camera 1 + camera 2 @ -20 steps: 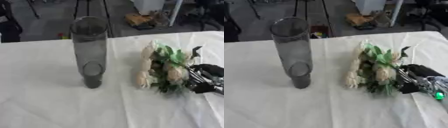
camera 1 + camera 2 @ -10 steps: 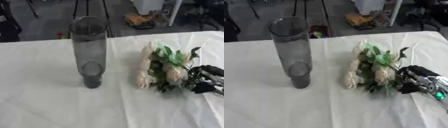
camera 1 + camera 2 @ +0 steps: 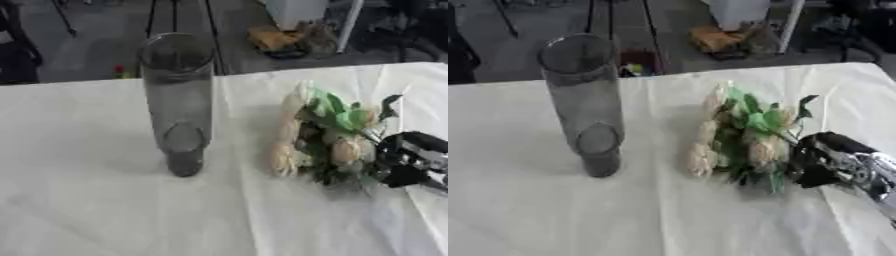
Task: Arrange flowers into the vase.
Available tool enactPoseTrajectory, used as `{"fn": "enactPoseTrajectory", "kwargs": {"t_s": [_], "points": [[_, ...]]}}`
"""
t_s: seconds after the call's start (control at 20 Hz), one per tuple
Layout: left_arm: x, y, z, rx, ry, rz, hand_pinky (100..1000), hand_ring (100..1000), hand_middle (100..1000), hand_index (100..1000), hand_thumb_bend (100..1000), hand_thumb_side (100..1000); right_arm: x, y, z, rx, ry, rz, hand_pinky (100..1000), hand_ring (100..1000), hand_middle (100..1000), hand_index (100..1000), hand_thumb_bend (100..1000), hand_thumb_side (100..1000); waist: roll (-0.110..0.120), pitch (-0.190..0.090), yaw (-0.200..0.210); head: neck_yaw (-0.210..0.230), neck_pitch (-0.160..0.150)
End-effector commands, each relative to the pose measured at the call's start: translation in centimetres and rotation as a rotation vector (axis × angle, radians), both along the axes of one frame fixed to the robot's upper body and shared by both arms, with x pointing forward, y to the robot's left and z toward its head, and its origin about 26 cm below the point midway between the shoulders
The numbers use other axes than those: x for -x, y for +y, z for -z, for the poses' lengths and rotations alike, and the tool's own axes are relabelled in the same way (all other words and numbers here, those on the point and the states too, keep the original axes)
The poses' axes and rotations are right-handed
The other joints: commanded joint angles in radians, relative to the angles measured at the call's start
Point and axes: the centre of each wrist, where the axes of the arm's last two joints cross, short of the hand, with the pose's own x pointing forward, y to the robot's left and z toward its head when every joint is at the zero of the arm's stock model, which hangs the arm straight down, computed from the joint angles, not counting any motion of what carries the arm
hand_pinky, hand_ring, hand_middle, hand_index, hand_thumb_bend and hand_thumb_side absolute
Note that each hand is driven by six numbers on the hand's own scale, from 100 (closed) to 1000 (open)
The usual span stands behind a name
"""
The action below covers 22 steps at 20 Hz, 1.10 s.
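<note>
A tall smoky glass vase stands upright on the white tablecloth, left of centre, with nothing in it. To its right lies a bunch of cream flowers with green leaves, heads pointing toward the vase and the near side. My right hand comes in from the right edge and sits at the stem end of the bunch, black fingers curled down around the stems. My left hand shows in no view.
The white cloth covers the whole table, with its far edge just behind the vase. Beyond it are a dark floor, stand legs and a brown heap.
My right hand has settled a little closer onto the stem end of the bunch. The vase and the flowers lie where they were.
</note>
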Motion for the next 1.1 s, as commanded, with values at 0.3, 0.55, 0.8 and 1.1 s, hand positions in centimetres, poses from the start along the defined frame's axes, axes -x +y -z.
{"fn": "enactPoseTrajectory", "kwargs": {"t_s": [0.3,0.55,0.8,1.1], "points": [[0.2,-0.1,-0.8,0.000,-0.027,0.010,739,795,799,856,100,1000,-0.3,-0.8,-0.2,-0.022,-0.016,0.013,594,657,504,691,100,296,-0.001,-0.011,0.003,-0.004,-0.014],[0.2,-0.1,-0.8,0.001,-0.027,0.011,739,793,797,856,100,1000,-0.5,-1.1,0.2,-0.039,-0.022,0.027,499,588,447,570,100,297,-0.001,-0.010,0.005,-0.006,-0.017],[0.2,-0.1,-0.8,0.002,-0.025,0.011,739,790,791,854,100,1000,-0.7,-1.1,0.4,-0.051,-0.050,0.058,352,480,304,451,100,399,-0.003,-0.007,0.006,-0.005,-0.017],[0.2,-0.2,-0.8,0.002,-0.024,0.012,738,790,786,849,100,1000,-0.7,-0.9,0.4,-0.109,-0.062,0.074,241,399,230,387,100,363,-0.006,-0.006,0.006,-0.004,-0.017]]}}
